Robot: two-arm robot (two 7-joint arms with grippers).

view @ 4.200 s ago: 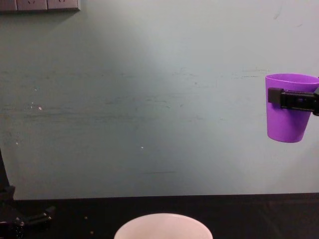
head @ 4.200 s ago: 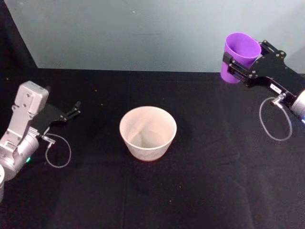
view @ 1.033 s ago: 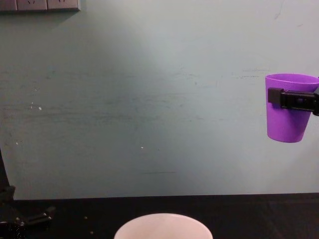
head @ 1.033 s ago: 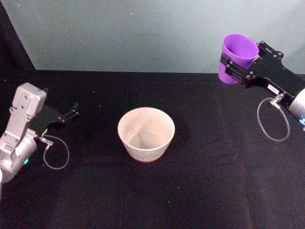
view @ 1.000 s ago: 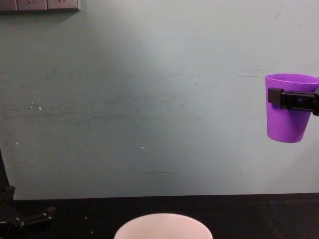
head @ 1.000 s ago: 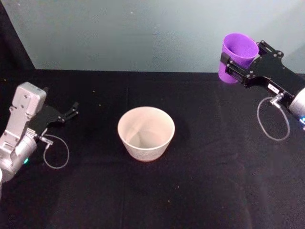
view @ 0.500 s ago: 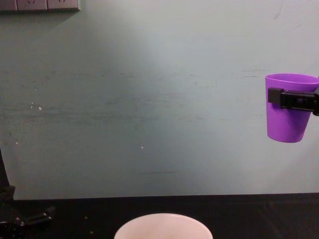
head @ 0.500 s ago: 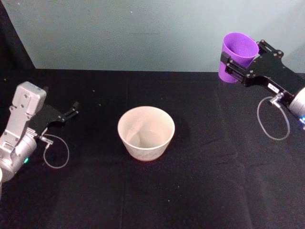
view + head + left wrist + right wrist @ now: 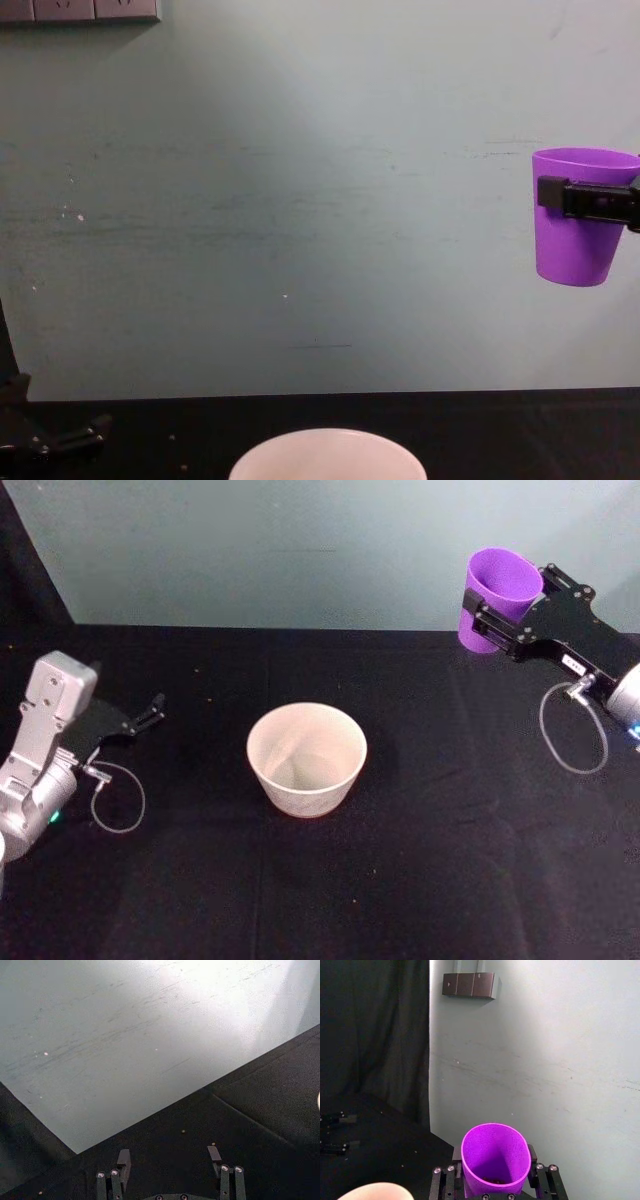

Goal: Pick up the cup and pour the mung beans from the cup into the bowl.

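The purple cup point(image 9: 500, 578) hangs upright high over the table's far right, with my right gripper point(image 9: 506, 608) shut around its wall. Seen from the chest, the cup point(image 9: 574, 245) floats well above table level and to the right of the bowl point(image 9: 325, 446). Down inside the cup point(image 9: 495, 1152) a few dark mung beans point(image 9: 494, 1179) lie at the bottom. The pale bowl point(image 9: 305, 788) stands at the table's middle, empty as far as I can see. My left gripper point(image 9: 154, 711) rests open near the left edge, its fingers point(image 9: 123, 1158) spread over bare cloth.
Black cloth point(image 9: 420, 860) covers the table up to a pale green wall point(image 9: 300, 550). A few stray beans point(image 9: 183, 1131) lie on the cloth near the left gripper. A cable loop point(image 9: 118, 798) lies by the left arm and another point(image 9: 572, 738) hangs under the right arm.
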